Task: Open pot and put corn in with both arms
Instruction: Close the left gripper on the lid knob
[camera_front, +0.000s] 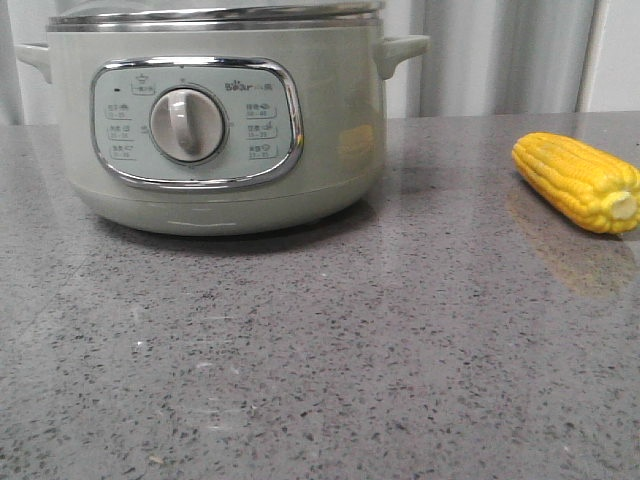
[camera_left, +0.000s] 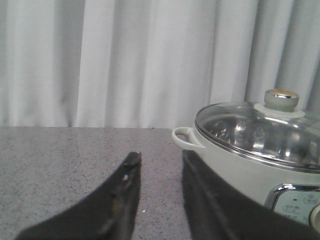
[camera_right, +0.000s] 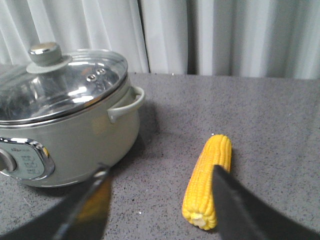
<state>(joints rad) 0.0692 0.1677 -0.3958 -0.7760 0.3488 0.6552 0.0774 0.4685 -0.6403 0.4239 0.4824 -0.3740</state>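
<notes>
The pale sage-green pot (camera_front: 215, 120) stands at the left of the grey counter, its dial panel facing me. Its glass lid (camera_right: 55, 85) with a round knob (camera_right: 45, 54) is on; the lid also shows in the left wrist view (camera_left: 260, 131). The yellow corn (camera_front: 580, 182) lies on the counter to the right of the pot. My right gripper (camera_right: 159, 172) is open and empty above the counter, with the corn (camera_right: 209, 181) beside one finger. My left gripper (camera_left: 161, 159) is open and empty beside the pot's side handle (camera_left: 186, 137). Neither gripper shows in the front view.
The speckled grey counter (camera_front: 330, 350) reaches to the front edge of the view. White curtains (camera_left: 130, 60) hang behind the counter. The pot's other side handle (camera_right: 125, 105) sticks out toward the corn.
</notes>
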